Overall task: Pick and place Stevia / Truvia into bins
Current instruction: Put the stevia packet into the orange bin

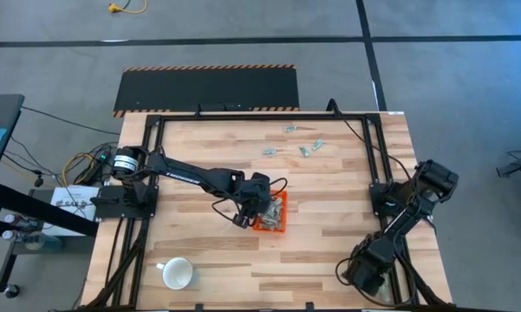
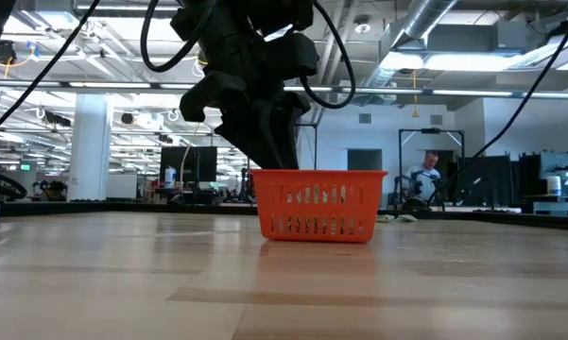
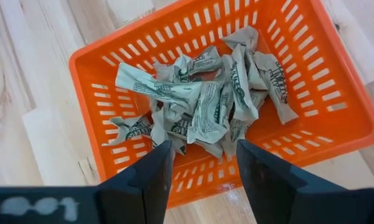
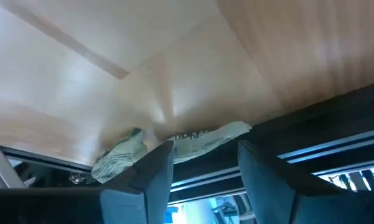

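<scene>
The orange bin [image 3: 336, 93] stands near the table's middle [image 1: 270, 227] and holds several crumpled pale green and white sachets [image 3: 205, 99]. My left gripper [image 3: 202, 171] hovers open above the bin's left wall, fingers pointing down, touching nothing; the low view shows it [image 2: 269, 142] just above the bin's rim [image 2: 317, 174]. A few more sachets [image 1: 303, 149] lie flat on the far part of the table. My right gripper [image 4: 202, 165] is part open and closing by the table's right near corner [image 1: 370, 264]; a sachet lies between its fingertips.
A white mug [image 1: 178, 274] stands upright near the table's near left corner. A black frame rail [image 1: 260, 116] runs around the tabletop. Bare wood lies between the bin and the loose sachets. A person [image 2: 425, 179] sits in the room beyond the table.
</scene>
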`<state>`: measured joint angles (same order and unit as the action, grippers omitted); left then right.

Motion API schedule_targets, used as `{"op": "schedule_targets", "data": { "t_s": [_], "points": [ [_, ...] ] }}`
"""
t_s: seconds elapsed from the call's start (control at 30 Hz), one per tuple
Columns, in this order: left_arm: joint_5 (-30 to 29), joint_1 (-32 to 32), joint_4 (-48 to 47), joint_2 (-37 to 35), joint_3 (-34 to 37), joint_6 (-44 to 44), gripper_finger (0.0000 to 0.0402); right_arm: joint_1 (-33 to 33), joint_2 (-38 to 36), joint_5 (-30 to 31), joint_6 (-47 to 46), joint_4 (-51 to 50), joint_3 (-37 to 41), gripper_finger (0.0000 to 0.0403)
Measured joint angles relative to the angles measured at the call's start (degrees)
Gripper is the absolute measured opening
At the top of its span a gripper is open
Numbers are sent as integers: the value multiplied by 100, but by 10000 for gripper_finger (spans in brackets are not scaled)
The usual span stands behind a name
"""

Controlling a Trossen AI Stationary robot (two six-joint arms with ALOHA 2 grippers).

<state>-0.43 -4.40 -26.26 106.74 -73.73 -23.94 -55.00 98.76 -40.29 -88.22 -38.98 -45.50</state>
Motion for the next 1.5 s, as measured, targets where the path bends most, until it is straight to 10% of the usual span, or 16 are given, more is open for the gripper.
{"op": "schedule_targets", "data": {
  "t_s": [0.7, 0.97, 1.5],
  "points": [
    [-58, 0, -462, 0, -2, 120, 169, 601, 0, 162, 795, 251, 2, 7],
    [-657, 0, -768, 0, -2, 331, 169, 943, 0, 456, 1020, 116, -188, 1],
    [-752, -5, -1270, -627, -4, 804, 169, 2396, -37, 4412, 3261, -1999, -2007, 1]
  ]
}}
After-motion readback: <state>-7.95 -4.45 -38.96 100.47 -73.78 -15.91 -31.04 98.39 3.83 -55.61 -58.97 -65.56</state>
